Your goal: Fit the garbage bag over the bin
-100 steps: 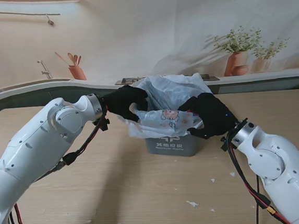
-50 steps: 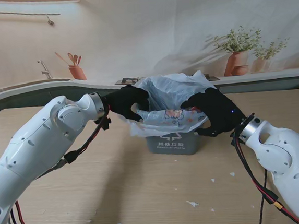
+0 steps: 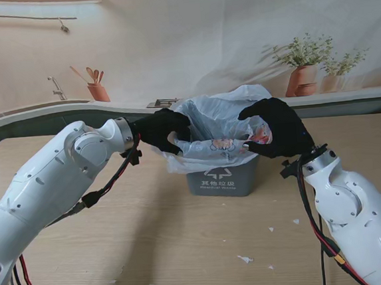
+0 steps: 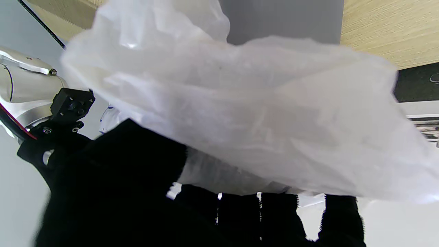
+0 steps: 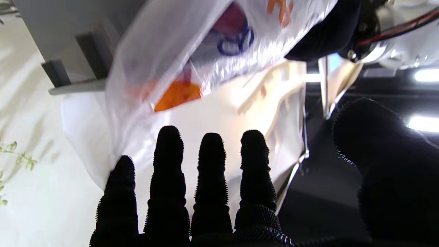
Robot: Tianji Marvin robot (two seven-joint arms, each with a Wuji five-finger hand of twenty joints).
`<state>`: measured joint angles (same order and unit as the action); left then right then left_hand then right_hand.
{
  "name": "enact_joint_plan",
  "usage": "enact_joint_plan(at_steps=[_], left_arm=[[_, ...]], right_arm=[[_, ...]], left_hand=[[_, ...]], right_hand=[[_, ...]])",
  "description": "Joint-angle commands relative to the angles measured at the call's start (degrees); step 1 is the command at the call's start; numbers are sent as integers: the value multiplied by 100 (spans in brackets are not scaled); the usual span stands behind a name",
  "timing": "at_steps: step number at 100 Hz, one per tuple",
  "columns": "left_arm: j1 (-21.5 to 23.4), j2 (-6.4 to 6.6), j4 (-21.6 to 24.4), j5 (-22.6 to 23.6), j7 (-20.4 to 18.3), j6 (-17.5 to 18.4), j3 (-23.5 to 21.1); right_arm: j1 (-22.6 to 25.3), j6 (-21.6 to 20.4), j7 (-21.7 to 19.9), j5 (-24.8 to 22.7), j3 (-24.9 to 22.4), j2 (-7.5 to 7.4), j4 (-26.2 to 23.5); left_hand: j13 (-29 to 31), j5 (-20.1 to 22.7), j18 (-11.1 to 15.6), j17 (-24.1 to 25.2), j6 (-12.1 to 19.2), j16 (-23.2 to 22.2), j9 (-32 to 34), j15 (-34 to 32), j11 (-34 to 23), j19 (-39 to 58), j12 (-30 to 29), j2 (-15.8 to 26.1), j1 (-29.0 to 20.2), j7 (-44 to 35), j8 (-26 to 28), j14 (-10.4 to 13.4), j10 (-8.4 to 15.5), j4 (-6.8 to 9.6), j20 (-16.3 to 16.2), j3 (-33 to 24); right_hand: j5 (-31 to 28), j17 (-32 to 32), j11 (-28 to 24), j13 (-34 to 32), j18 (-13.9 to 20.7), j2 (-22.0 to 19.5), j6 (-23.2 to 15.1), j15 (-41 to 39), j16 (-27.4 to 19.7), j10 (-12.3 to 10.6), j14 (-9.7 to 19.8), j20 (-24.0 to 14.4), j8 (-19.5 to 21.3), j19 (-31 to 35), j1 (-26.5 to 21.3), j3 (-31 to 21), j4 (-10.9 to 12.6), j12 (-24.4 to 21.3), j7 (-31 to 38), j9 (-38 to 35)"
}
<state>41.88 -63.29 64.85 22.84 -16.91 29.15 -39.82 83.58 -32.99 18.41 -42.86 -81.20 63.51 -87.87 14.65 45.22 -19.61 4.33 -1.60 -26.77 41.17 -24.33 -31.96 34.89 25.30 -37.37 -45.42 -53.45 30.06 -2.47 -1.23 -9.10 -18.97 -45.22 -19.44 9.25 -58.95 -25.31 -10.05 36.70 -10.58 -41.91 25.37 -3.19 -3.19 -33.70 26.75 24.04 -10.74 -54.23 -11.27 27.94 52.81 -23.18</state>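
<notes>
A grey bin is seen standing on the wooden surface, toward its far edge and about midway between its left and right edges. A white, translucent garbage bag with a coloured print is seen rising out of the bin's mouth and bunched above it; its lower folds are draped over the near rim, and it is not drawn down the bin's walls.

The bag's left edge is gripped by the left hand, whose black-gloved fingers are curled closed around the plastic just beside the bin's left rim. In the left wrist view the bag is spread across most of the picture, with the fingers pressed against its underside.

The right hand is held at the bag's right side, above the bin's right rim. Its thumb and fingers are curved toward each other like a claw with a gap between them. In the right wrist view four fingers are seen extended side by side, with the thumb set well apart, and the printed bag lies beyond the fingertips; no plastic is seen pinched between them.

A few small white scraps are scattered on the surface nearer the robot's side.
</notes>
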Motion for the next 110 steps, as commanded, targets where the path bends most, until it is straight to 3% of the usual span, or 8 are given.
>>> enact_joint_plan(at_steps=[1,22,31,40,61,73,85,110], left_arm=[[73,11,-39,55,-132,3,54],[72,13,-39,54,-136,14,58],[75,15,-40,50,-143,18,64],[82,16,-38,56,-137,27,63],[55,12,-74,67,-120,83,93],[28,9,-104,51,-125,113,129],[23,2,-126,46,-107,137,135],[0,-7,-179,-3,-119,160,184]], right_arm=[[-30,-14,-301,201,-49,122,-82],[-53,-23,-361,778,-132,209,-273],[-209,145,-218,524,-98,196,-209],[-495,381,-68,-36,-2,133,26],[-1057,1108,-25,-273,431,98,551],[-1388,1466,-28,-340,653,91,862],[-1575,1906,-100,-356,802,89,1037],[-1827,2724,-165,-301,1107,114,1521]], left_hand=[[693,108,-47,69,53,-88,49,-354,-30,-61,95,171,-183,-118,81,-349,47,171,84,-176],[696,106,-47,67,67,-93,44,-350,-18,-69,114,179,-191,-110,86,-342,59,175,73,-154],[690,103,-47,65,67,-94,35,-346,-10,-69,119,186,-201,-105,83,-351,64,177,66,-149],[697,105,-47,64,75,-96,36,-347,-9,-68,122,188,-202,-106,84,-343,55,179,59,-142],[701,97,-38,64,98,-100,30,-349,-5,-59,124,195,-194,-105,83,-331,76,180,38,-126],[694,92,-47,68,96,-101,27,-347,-9,-65,130,200,-205,-104,80,-327,85,184,32,-125],[698,98,-42,65,105,-102,21,-349,-6,-65,129,196,-206,-108,75,-312,89,185,26,-122],[690,98,-42,66,111,-99,18,-346,-5,-68,135,199,-212,-108,62,-290,104,187,14,-115]], right_hand=[[-108,43,-202,-132,-136,-135,51,-213,136,-96,-37,-142,153,11,-61,-193,247,178,151,-135],[-196,178,-423,-218,-88,-78,131,-618,333,-143,-19,-251,335,154,-125,-345,234,569,277,-252],[140,56,-349,72,-22,-136,181,-601,344,-113,-16,-270,342,135,-127,-305,225,622,190,103],[642,-137,87,541,73,-247,235,-312,214,-22,52,-338,171,84,-154,-114,252,305,-58,738],[1462,-462,685,1190,199,-409,671,-38,40,208,98,-580,-542,-48,-168,294,273,-516,-299,1394],[1445,-566,1162,1382,240,-460,537,214,-100,298,107,-610,-814,-103,-230,415,291,-701,-635,1329],[1368,-467,489,1155,192,-469,293,199,-114,314,17,-630,-699,-117,-381,109,315,-403,-268,1373],[-101,100,-101,-96,-65,-614,49,-528,236,394,-410,-554,-635,6,-994,-1090,318,-95,103,-513]])
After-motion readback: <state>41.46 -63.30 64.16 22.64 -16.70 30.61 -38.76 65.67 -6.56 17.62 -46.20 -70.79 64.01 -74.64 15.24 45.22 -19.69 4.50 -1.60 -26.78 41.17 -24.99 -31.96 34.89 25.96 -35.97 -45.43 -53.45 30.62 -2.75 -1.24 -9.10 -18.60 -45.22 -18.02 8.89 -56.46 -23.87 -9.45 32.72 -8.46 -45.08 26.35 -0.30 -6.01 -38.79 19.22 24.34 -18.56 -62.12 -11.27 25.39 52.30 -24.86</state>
